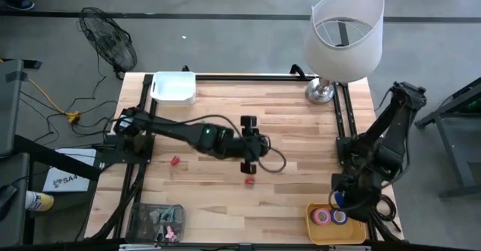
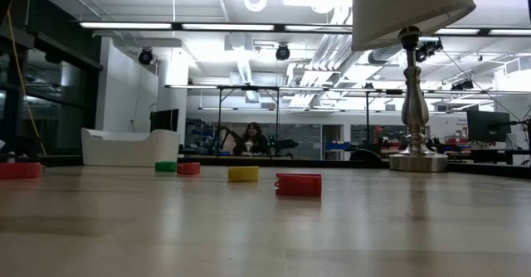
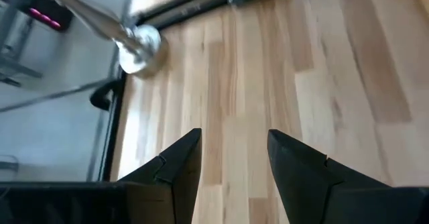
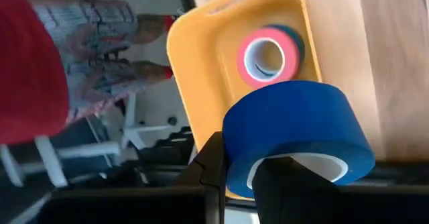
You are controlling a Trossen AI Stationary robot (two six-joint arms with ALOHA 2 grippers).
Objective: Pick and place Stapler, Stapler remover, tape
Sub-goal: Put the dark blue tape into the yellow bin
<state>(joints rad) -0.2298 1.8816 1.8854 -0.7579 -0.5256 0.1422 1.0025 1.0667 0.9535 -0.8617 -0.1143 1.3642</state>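
Note:
My right gripper [image 4: 241, 177] hangs over the yellow tray [image 4: 201, 63] at the table's near right corner, shut on a blue tape roll [image 4: 295, 133]. A pink tape roll [image 4: 265, 56] lies flat in the tray. My left gripper [image 3: 234, 163] stands open above the middle of the table [image 1: 259, 147], with only bare wood between its fingers. Two small red items [image 1: 250, 180] [image 1: 175, 161] rest on the wood near it. Whether either is the stapler or the stapler remover I cannot tell. My right gripper holds the blue tape roll by its wall [image 4: 234, 150], with one finger [image 4: 211, 167] outside and the other [image 4: 275, 184] in the roll's hole. The fingers slant downward. The roll is lifted clear above the tray [image 1: 336, 200].
A lamp [image 1: 342, 33] stands on its metal base [image 1: 319, 93] at the far right. A white bin [image 1: 174, 86] sits at the far left and a clear box of oddments [image 1: 154, 222] at the near left. The low view shows small yellow [image 2: 243, 174] and green [image 2: 166, 167] pieces.

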